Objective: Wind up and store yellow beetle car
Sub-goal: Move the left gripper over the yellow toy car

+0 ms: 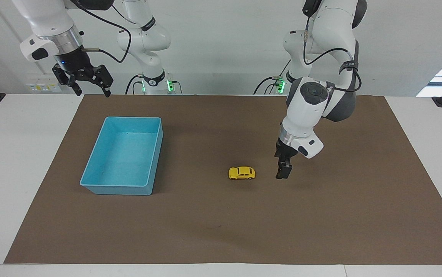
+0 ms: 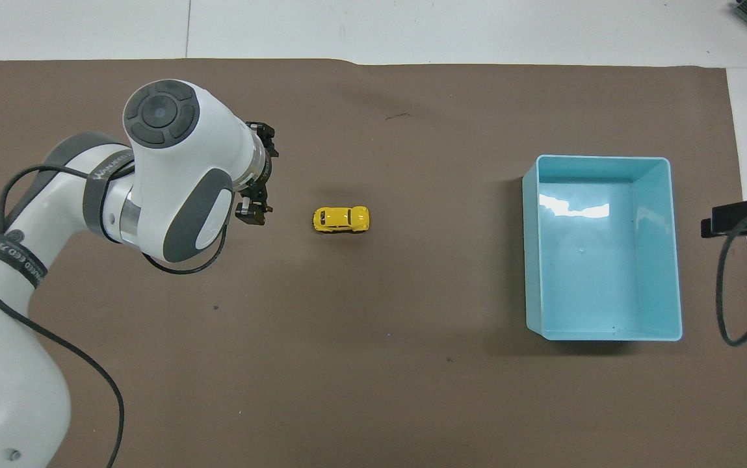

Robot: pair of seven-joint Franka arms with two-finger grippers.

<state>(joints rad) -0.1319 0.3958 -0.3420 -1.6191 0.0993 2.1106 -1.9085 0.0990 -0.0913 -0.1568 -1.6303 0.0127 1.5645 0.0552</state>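
Brown mat (image 1: 213, 215), yellow beetle car (image 1: 241, 173) just beside the left gripper (image 1: 283, 175), jaws wide, empty.

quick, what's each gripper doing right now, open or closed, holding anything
Left gripper: open, empty, low over the mat beside the yellow beetle car, not touching it.
Right gripper: open, empty, waiting up high near the light-blue bin.

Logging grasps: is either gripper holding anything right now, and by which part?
Nothing is held. The left gripper hangs open beside the yellow beetle car, not touching it; the right gripper waits open and empty.
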